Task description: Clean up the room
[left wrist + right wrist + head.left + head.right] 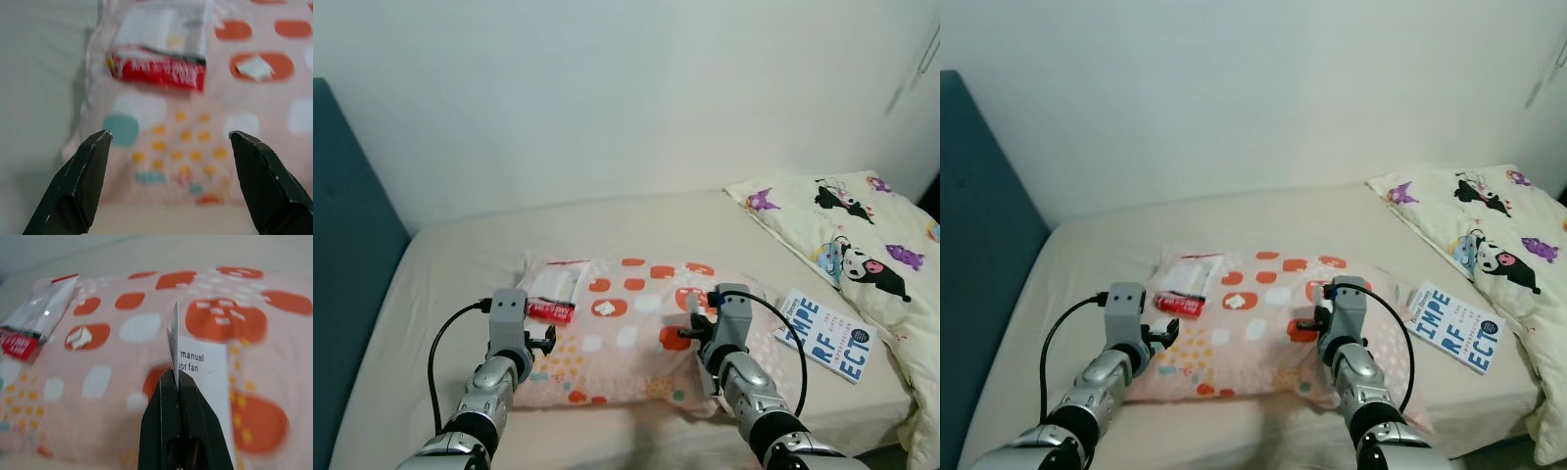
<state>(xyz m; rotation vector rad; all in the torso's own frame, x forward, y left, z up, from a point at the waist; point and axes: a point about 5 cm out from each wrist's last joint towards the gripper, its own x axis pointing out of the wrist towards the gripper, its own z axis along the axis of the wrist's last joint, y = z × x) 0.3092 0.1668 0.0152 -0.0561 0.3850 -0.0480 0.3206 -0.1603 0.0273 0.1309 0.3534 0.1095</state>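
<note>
1. Right gripper [177, 382]: fingers pinched tight on a white leaflet [203, 382] printed "manual ... fan", held upright over the pillow [626, 338].
2. Left gripper [168, 161]: fingers spread wide, holding nothing, at the pillow's near-left corner.
3. Red packet [157, 69] and clear plastic wrapper [558, 284] lie on the pillow's left part; small white scrap [605, 307] on an orange spot.
4. Book [824, 335] lies on the bed [460, 255], right of the pillow, beside the cartoon-print blanket [862, 245].

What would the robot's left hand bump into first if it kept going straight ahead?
Probably the spotted pillow. The open left gripper points across its near edge toward the red packet lying on top. Depth is hard to judge, so it could brush pillow fabric before reaching the packet.
</note>
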